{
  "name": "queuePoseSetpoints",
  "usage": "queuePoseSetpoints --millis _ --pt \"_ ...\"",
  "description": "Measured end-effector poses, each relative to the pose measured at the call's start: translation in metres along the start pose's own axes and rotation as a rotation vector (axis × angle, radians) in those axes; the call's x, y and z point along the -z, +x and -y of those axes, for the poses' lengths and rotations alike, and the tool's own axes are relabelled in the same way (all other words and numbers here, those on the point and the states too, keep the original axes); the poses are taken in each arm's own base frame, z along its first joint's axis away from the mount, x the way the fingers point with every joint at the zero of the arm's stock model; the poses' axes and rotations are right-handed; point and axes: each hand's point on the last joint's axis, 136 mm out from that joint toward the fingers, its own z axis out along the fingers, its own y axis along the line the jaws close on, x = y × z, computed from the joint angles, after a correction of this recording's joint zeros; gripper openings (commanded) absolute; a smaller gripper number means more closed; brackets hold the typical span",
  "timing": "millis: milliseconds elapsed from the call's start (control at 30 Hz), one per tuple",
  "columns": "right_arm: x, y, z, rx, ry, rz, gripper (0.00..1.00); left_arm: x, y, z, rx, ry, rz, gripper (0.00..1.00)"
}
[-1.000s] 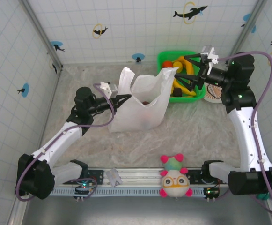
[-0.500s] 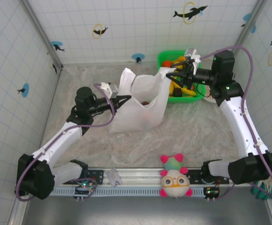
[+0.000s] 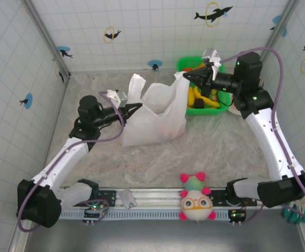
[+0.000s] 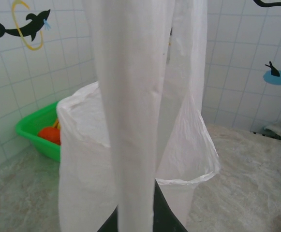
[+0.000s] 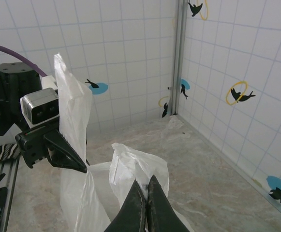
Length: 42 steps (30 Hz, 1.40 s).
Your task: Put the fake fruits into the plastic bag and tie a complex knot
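The white plastic bag (image 3: pixel 155 118) stands at mid-table, mouth stretched wide. My left gripper (image 3: pixel 138 105) is shut on its left handle strap (image 4: pixel 130 121), which runs straight up between the dark fingers (image 4: pixel 174 220). My right gripper (image 3: pixel 186 77) is shut on the bag's right handle (image 5: pixel 130 162), fingers (image 5: pixel 155 203) pressed together. Fake fruits lie in the green basket (image 3: pixel 221 106): yellow bananas (image 3: pixel 195 95), a dark one (image 3: pixel 198 104), an orange one (image 4: pixel 50 135). A faint reddish shape shows through the bag wall. The handles are held apart and no knot is in view.
The green basket sits at the back right, against the tiled wall. A round pink-and-green plush toy (image 3: pixel 196 198) rests at the near edge between the arm bases. The left gripper (image 5: pixel 67 157) and its camera show in the right wrist view.
My right gripper, open over the basket a second ago, has swung left and shut on the bag's right handle. The left arm has drawn its strap slightly left.
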Motion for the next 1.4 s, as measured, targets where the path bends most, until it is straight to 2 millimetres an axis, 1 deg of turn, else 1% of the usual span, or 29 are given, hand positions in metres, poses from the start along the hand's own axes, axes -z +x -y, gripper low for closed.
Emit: queuePoseSetpoints --millis 100,200,333,400,500,600,667,767,800,833,900,933,1000,1033,1100,1167,1200,1267,1333,1367,1400 --pt "0.005 -0.009 0.000 0.007 0.037 0.008 0.00 0.009 -0.008 -0.010 -0.002 -0.027 0.005 0.00" --pt "0.016 -0.025 -0.004 0.025 0.074 0.026 0.00 0.015 -0.016 -0.018 -0.005 -0.043 0.011 0.00" --pt "0.031 -0.050 -0.012 0.051 0.120 0.066 0.00 0.017 -0.035 -0.017 -0.035 -0.016 0.037 0.00" --pt "0.037 -0.059 -0.016 0.062 0.135 0.083 0.00 0.015 -0.041 -0.016 -0.048 0.004 0.048 0.00" --pt "0.041 -0.061 -0.016 0.061 0.152 0.086 0.00 0.012 -0.039 -0.017 -0.041 0.029 0.052 0.00" --pt "0.038 -0.054 -0.012 0.043 0.160 0.068 0.00 0.007 -0.033 -0.020 -0.018 0.049 0.052 0.05" --pt "0.033 -0.042 -0.010 0.022 0.159 0.047 0.00 0.002 -0.027 -0.023 0.003 0.063 0.046 0.12" --pt "0.023 -0.019 -0.010 -0.023 0.140 0.002 0.00 -0.002 -0.017 -0.026 0.036 0.079 0.036 0.29" --pt "0.019 -0.011 -0.010 -0.038 0.134 -0.015 0.00 -0.003 -0.015 -0.027 0.044 0.080 0.034 0.38" --pt "0.016 -0.006 -0.009 -0.047 0.131 -0.025 0.00 -0.003 -0.014 -0.027 0.047 0.079 0.033 0.43" --pt "0.015 -0.002 -0.008 -0.056 0.131 -0.034 0.00 -0.002 -0.016 -0.027 0.040 0.069 0.036 0.54" --pt "0.015 -0.002 -0.007 -0.055 0.135 -0.034 0.00 0.000 -0.017 -0.028 0.037 0.061 0.036 0.57" --pt "0.015 -0.003 -0.007 -0.053 0.139 -0.032 0.00 0.006 -0.022 -0.031 0.019 0.028 0.040 0.66" --pt "0.015 -0.003 -0.007 -0.053 0.139 -0.033 0.00 0.012 -0.026 -0.032 0.010 0.002 0.044 0.70" --pt "0.015 -0.002 -0.006 -0.053 0.143 -0.033 0.00 0.024 -0.038 -0.034 -0.019 -0.055 0.052 0.74" --pt "0.015 -0.002 -0.006 -0.053 0.143 -0.033 0.00 0.037 -0.059 -0.032 -0.059 -0.112 0.067 0.75" --pt "0.015 -0.002 -0.006 -0.053 0.145 -0.034 0.00 0.045 -0.075 -0.027 -0.093 -0.134 0.083 0.75" --pt "0.015 -0.002 -0.006 -0.053 0.146 -0.034 0.00 0.059 -0.105 -0.012 -0.154 -0.155 0.123 0.73" --pt "0.014 -0.002 -0.006 -0.053 0.144 -0.034 0.00 0.074 -0.136 0.012 -0.225 -0.156 0.179 0.70" --pt "0.014 -0.003 -0.007 -0.052 0.144 -0.034 0.00 0.078 -0.145 0.022 -0.248 -0.148 0.199 0.70" --pt "0.014 -0.002 -0.007 -0.052 0.143 -0.034 0.00 0.082 -0.157 0.037 -0.276 -0.127 0.226 0.70"
